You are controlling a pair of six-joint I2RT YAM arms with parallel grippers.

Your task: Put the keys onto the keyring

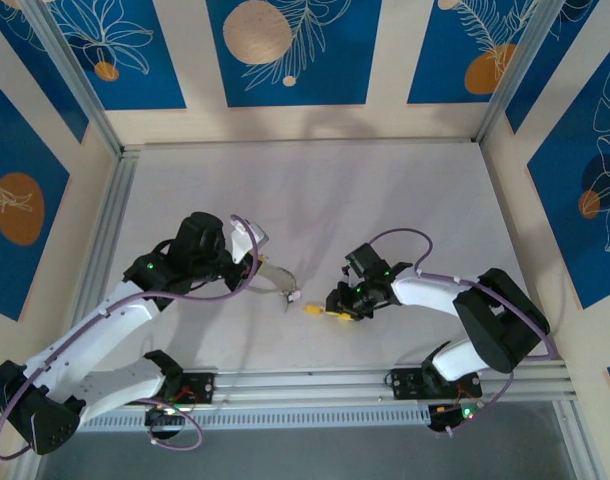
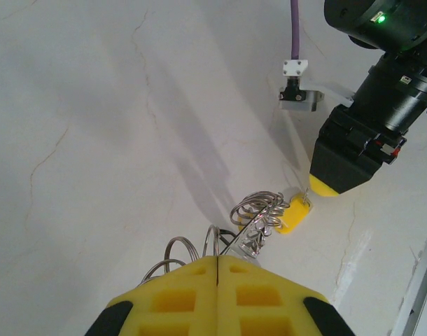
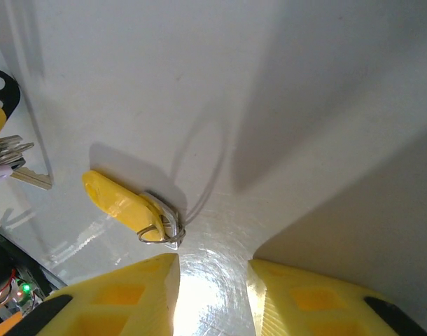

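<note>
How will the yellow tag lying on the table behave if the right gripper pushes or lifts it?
The yellow tag looks like flat, smooth plastic on the glossy table, so it would probably slide, not roll. It seems small and light, likely easy to lift. The wire ring at its end looks loose and may swing.
</note>
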